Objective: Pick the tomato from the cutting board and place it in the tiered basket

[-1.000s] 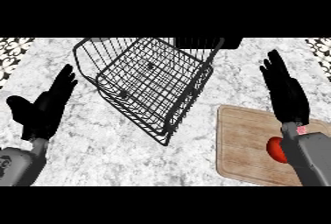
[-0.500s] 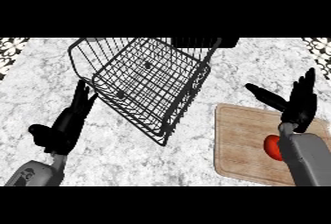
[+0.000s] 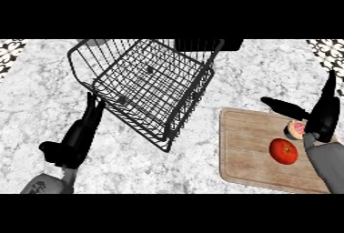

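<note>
A red tomato (image 3: pixel 284 151) lies on the wooden cutting board (image 3: pixel 250 150) at the right. My right hand (image 3: pixel 322 116) hovers just above and to the right of it, open, thumb spread toward the left and fingers pointing up. A small pink-topped object (image 3: pixel 294 129) sits on the board between the tomato and the hand. The black wire tiered basket (image 3: pixel 144 82) stands at the upper middle of the marble counter. My left hand (image 3: pixel 75 139) is open at the lower left, its fingertips close to the basket's near-left edge.
Patterned tiles show at the far upper corners (image 3: pixel 12 48). A dark object (image 3: pixel 201 44) sits behind the basket at the top edge. Bare marble counter (image 3: pixel 134 168) lies between the left hand and the board.
My right hand has moved right and down, uncovering the tomato and the pink-topped object. My left hand has swung inward toward the basket's near-left edge.
</note>
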Robot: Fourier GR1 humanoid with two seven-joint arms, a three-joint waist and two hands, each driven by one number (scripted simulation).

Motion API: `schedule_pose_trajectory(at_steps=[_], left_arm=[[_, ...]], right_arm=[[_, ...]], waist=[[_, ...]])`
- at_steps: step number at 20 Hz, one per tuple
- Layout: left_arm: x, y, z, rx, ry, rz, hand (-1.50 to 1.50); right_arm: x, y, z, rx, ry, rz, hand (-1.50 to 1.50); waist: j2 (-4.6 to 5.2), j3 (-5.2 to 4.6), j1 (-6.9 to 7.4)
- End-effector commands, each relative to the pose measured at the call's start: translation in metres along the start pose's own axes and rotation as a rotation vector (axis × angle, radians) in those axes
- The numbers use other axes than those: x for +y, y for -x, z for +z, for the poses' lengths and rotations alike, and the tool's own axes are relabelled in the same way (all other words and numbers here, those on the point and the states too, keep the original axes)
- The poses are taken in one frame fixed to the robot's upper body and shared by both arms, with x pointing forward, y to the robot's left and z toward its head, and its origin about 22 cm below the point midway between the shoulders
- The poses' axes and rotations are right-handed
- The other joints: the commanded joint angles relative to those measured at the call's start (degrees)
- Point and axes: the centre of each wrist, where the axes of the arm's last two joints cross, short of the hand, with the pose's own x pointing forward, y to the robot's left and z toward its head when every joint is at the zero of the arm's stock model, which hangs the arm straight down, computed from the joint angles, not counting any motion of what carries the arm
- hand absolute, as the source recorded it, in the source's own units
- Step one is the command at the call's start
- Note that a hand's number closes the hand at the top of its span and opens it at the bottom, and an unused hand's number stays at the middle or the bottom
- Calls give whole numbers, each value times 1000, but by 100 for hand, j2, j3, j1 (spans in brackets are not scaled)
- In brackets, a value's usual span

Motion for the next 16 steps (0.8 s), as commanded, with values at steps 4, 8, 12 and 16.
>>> schedule_pose_trajectory(at_steps=[4, 8, 12, 16], left_arm=[[3, 11, 7, 79, 3, -2, 0], [-1, 9, 6, 66, 25, -17, 0], [-2, 14, 3, 73, 3, 3, 0], [2, 15, 8, 84, 38, 8, 0]], right_arm=[[-40, 26, -11, 224, -215, 543, -150], [-37, -7, -8, 307, -344, 754, -150], [-30, -75, 7, 347, -436, 843, -150], [-24, -113, 31, 428, -432, 873, -150]], waist=[[39, -101, -43], [18, -93, 46], [-8, -66, -52], [25, -17, 35]])
